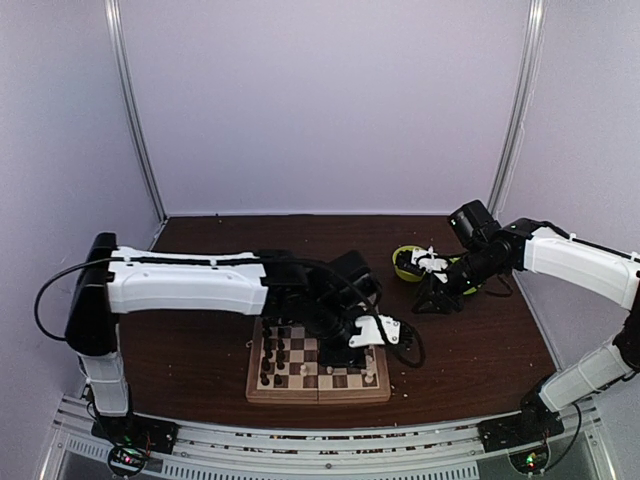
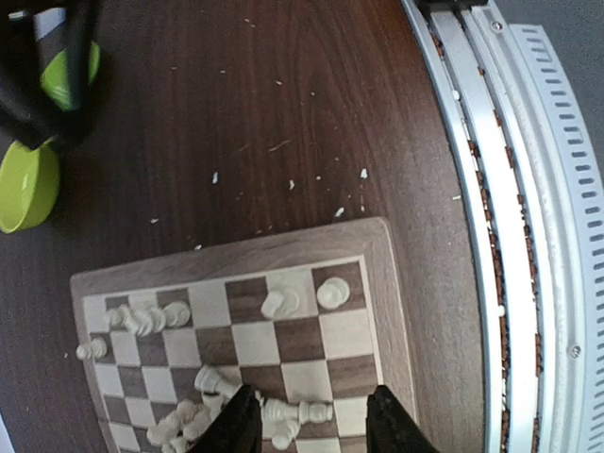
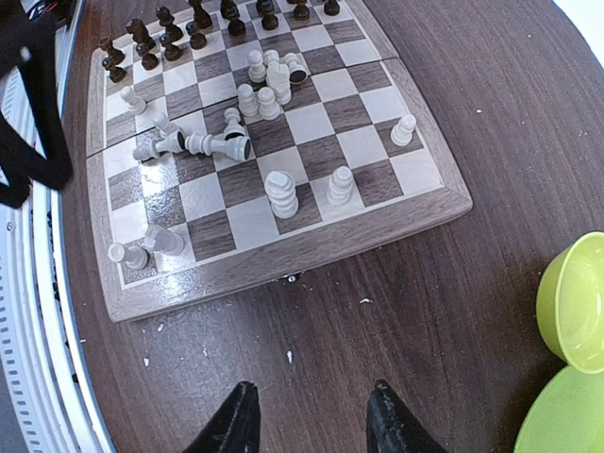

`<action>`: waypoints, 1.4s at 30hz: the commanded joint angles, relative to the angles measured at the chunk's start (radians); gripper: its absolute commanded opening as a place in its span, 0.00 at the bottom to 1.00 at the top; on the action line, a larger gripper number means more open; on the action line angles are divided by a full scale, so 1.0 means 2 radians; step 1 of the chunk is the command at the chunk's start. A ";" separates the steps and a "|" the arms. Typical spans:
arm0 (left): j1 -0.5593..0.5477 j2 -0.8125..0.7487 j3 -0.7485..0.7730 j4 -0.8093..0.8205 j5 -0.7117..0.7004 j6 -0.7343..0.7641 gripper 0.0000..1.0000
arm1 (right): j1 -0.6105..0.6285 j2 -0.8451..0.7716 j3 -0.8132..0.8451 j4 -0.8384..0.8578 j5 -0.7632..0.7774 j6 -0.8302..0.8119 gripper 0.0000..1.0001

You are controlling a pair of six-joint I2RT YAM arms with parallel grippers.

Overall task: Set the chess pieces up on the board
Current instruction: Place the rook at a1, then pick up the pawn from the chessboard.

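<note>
The wooden chessboard (image 1: 320, 395) lies near the table's front edge. It also shows in the left wrist view (image 2: 377, 241) and the right wrist view (image 3: 283, 253). Dark pieces (image 3: 170, 42) stand in rows along the board's left side (image 1: 270, 365). Cream-white pieces (image 3: 217, 142) lie toppled mid-board, and a few (image 3: 281, 193) stand upright. My left gripper (image 2: 311, 427) is open above the board's right half (image 1: 362, 345), with a toppled white piece (image 2: 297, 412) on the board below it. My right gripper (image 3: 311, 425) is open and empty over bare table right of the board (image 1: 435, 300).
A lime-green bowl (image 1: 405, 262) sits behind the right gripper and also shows in the left wrist view (image 2: 28, 184). Two green rims (image 3: 576, 302) show in the right wrist view. White crumbs (image 2: 340, 211) dot the table. The metal rail (image 2: 510, 236) runs along the front edge.
</note>
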 commanded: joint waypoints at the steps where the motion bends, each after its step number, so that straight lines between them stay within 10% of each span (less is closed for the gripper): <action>1: 0.021 -0.082 -0.077 0.061 -0.036 -0.064 0.40 | -0.002 -0.002 -0.004 -0.003 -0.012 -0.006 0.39; 29: 0.078 -0.037 -0.165 -0.001 0.021 -0.105 0.33 | -0.002 0.009 -0.001 -0.008 -0.017 -0.005 0.39; 42: 0.078 -0.034 -0.135 -0.035 0.030 -0.092 0.04 | -0.002 0.010 -0.001 -0.010 -0.019 -0.006 0.39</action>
